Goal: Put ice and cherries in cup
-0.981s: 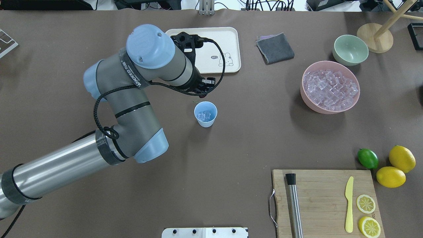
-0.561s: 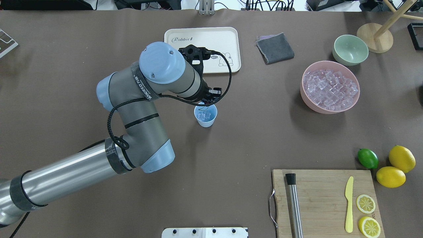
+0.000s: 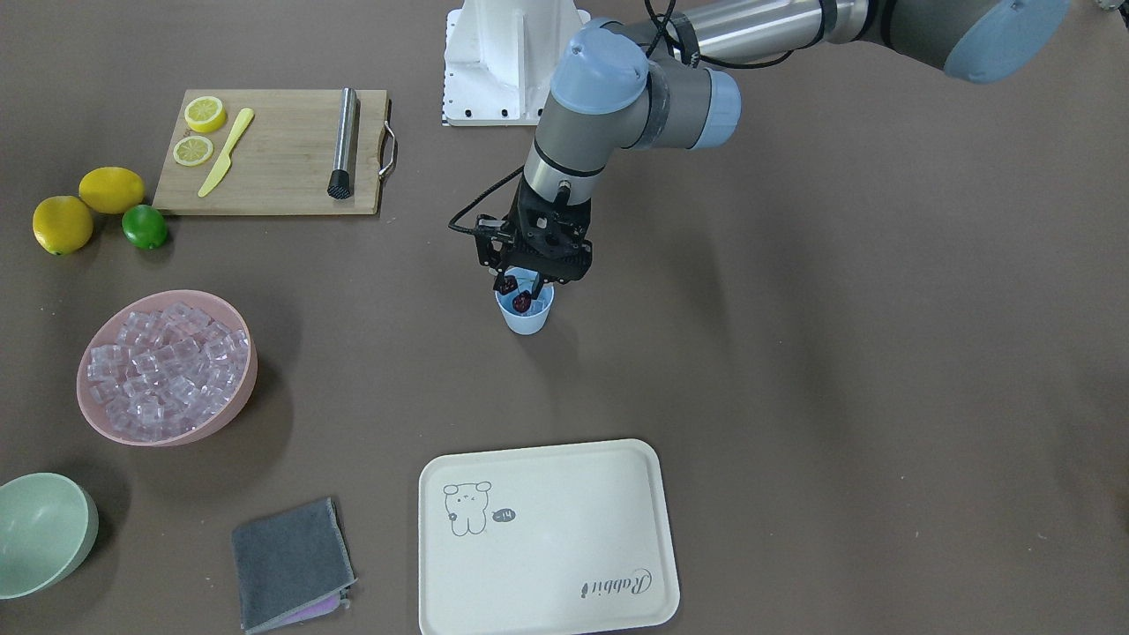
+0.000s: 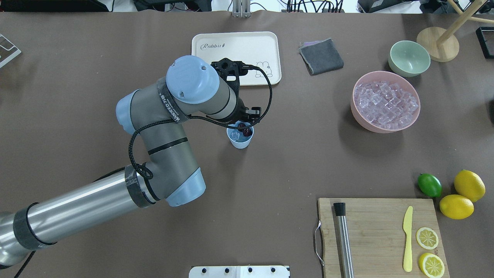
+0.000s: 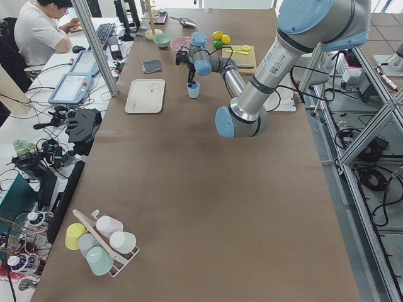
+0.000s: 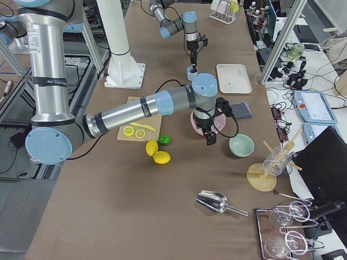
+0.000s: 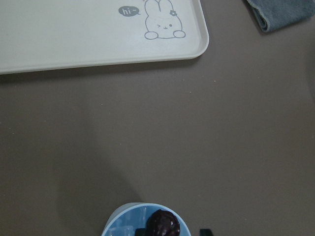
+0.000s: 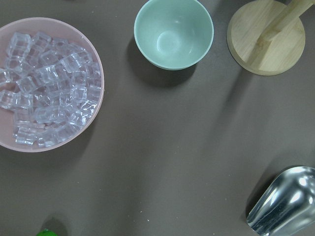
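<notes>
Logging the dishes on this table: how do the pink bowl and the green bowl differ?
The pink bowl is wider than the green bowl. The pink bowl is heaped with ice cubes; the green bowl is empty. The pink bowl sits nearer the robot; the green bowl is farther back, beside a wooden stand. Both are round and upright.

the left end effector (image 3: pixel 525 280) has moved off the tray's (image 4: pixel 270 38) edge, toward the robot, and now sits over the cup (image 4: pixel 240 142). the cherries (image 4: pixel 245 129), hidden before, now show dark in the cup's mouth above the ice (image 4: pixel 234 135), hanging from the end effector. the arm's elbow has shifted right, uncovering the tray's "rabbit" lettering.
</notes>
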Robot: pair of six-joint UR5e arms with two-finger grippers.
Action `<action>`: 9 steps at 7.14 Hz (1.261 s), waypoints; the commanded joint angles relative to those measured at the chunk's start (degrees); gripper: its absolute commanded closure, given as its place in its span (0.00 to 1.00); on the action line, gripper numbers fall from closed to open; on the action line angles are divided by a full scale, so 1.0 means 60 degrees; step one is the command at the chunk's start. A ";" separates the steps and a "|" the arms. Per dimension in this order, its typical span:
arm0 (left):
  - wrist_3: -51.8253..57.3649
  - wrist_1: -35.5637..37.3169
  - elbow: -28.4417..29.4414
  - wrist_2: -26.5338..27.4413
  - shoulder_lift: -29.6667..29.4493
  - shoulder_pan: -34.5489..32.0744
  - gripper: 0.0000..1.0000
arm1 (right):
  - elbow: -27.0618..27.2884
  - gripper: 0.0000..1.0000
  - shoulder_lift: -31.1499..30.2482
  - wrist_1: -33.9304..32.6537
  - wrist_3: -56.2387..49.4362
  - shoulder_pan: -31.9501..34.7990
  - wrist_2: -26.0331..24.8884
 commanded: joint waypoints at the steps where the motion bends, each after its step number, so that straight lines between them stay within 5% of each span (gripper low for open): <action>1: 0.0046 0.0019 -0.0031 0.0007 0.0072 -0.0064 0.03 | 0.0023 0.02 -0.0078 0.0012 -0.0010 0.0016 0.0014; 3: 0.0119 0.0034 -0.0701 -0.0414 0.0827 -0.1200 0.03 | -0.0005 0.02 -0.0079 0.0012 -0.0010 0.0016 0.0087; 5: 0.0805 0.0093 -0.1071 -0.2052 0.2276 -0.3262 0.03 | -0.0006 0.02 -0.0108 -0.0003 -0.0010 0.0016 0.0145; 7: 0.4800 0.0136 -0.0854 -0.2814 0.3931 -0.5514 0.03 | -0.0006 0.02 -0.0108 -0.0032 0.0005 0.0016 0.0161; 9: 0.8874 -0.0125 0.0708 -0.3888 0.4886 -0.8081 0.03 | -0.0006 0.02 -0.0123 -0.0032 0.0005 0.0016 0.0350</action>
